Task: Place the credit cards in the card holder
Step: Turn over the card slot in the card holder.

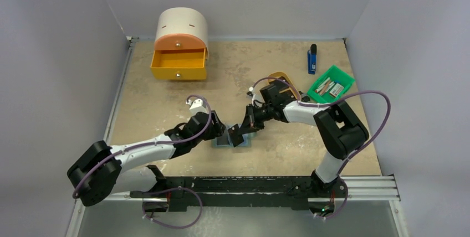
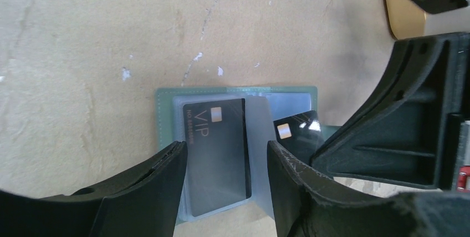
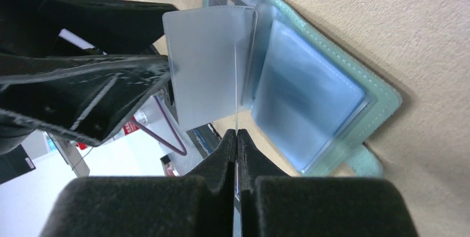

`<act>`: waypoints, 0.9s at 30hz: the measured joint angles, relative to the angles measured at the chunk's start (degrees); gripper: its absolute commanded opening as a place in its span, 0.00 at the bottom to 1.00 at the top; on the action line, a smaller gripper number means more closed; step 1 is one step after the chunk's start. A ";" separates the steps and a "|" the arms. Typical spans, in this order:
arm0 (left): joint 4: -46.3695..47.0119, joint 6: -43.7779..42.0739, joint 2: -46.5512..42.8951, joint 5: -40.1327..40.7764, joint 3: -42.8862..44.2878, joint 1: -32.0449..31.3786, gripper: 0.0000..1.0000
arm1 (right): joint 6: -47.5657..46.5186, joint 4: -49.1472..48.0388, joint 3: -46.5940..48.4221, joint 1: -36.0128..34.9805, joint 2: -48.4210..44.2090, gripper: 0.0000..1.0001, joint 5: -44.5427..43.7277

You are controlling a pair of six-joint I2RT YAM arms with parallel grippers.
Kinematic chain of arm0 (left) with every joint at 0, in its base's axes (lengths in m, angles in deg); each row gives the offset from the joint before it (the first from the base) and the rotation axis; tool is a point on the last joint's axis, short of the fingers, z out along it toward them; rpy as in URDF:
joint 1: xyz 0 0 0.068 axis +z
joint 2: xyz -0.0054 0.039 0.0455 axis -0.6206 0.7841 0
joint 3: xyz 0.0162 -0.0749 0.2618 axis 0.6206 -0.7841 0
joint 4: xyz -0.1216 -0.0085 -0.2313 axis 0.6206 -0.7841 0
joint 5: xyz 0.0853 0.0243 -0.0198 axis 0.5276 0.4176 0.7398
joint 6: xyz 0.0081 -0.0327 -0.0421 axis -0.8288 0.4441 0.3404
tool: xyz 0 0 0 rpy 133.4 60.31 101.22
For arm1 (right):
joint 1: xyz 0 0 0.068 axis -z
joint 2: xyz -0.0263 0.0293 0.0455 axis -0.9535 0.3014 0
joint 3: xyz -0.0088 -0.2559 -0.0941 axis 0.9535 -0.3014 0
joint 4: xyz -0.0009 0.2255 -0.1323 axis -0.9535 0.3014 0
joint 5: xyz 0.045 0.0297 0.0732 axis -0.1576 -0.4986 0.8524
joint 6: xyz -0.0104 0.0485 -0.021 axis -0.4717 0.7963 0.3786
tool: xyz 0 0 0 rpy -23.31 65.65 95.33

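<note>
Black, thin and probably stiff yet slick, the rectangular credit card (image 2: 296,132) is best pinched by its edge, as the closed fingers of the right gripper (image 3: 237,137) hold it at the open grey-green bifold card holder (image 2: 166,98) near six o'clock on the table (image 1: 166,109), with the left gripper (image 2: 225,147) half-spread alongside.

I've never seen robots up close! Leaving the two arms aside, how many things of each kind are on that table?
credit cards: 2
card holder: 1
drawer cabinet: 1
blue stick: 1
green bin: 1 (contents too small to count)
tan tray: 1
small black object: 1
Total: 8
</note>
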 measured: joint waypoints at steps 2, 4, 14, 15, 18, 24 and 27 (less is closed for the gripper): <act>-1.92 0.00 -1.77 1.38 0.07 0.00 0.52 | 0.46 -0.39 0.48 -0.42 1.25 0.00 -0.17; -3.96 0.00 -4.09 2.78 0.13 0.00 0.51 | 0.90 -0.74 1.03 -0.94 2.56 0.00 -0.42; -8.26 0.42 -12.00 6.88 0.17 0.00 0.38 | 3.30 -3.02 2.19 -2.47 4.96 0.00 -2.51; -7.91 0.42 -11.13 6.69 0.17 0.00 0.34 | 3.74 -3.87 1.88 -2.51 4.76 0.00 -3.10; -5.51 0.44 -6.25 5.53 0.13 0.00 0.23 | 5.07 -6.14 -0.13 -2.54 2.97 0.00 -5.14; -0.37 0.66 1.88 2.86 -1.16 0.00 0.14 | 6.67 -8.31 -2.12 -2.54 0.63 0.00 -7.52; 1.07 0.63 2.73 2.56 -1.38 0.00 0.08 | 6.97 -8.41 -2.60 -2.54 0.13 0.00 -7.78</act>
